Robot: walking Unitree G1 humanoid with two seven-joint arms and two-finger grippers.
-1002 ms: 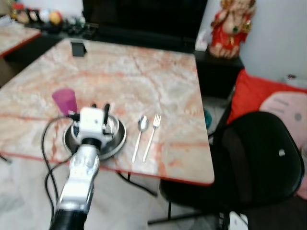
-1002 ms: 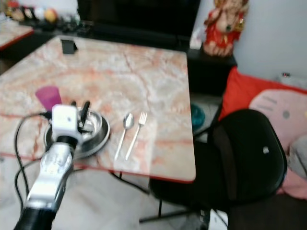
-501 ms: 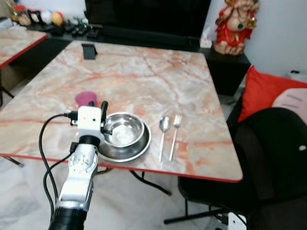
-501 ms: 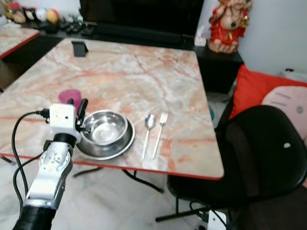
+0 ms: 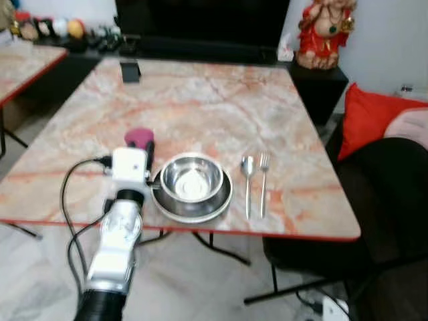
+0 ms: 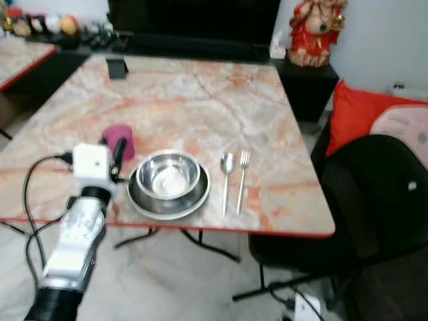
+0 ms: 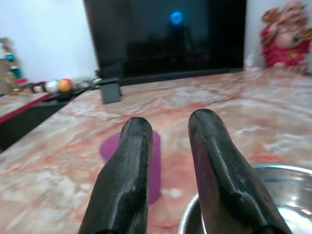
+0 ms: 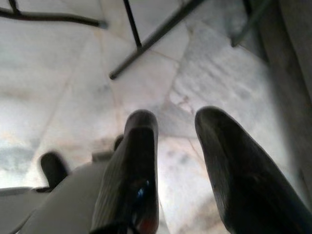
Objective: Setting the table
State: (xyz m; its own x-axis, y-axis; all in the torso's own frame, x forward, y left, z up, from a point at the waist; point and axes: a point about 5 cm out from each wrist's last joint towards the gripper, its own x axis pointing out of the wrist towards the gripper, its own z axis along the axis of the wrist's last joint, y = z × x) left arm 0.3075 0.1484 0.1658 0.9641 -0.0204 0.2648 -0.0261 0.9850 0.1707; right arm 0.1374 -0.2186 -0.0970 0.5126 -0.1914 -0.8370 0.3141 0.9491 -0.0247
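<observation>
two left gripper (image 5: 148, 148) fingers now beside bowl (image 5: 192, 179), no longer over it

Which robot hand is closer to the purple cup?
The left hand. It is over the table right by the purple cup, beside the steel bowl. The right hand hangs down low over the floor, away from the cup.

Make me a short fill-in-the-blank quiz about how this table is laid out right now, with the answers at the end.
1. The steel bowl sits on a steel ____.
2. The piece of cutlery lying between the bowl and the fork is a ____.
3. The cup beside the left gripper is ____ in colour.
4. The left gripper's fingers are ____, with nothing between them.

Missing words: plate; spoon; purple; open
</observation>
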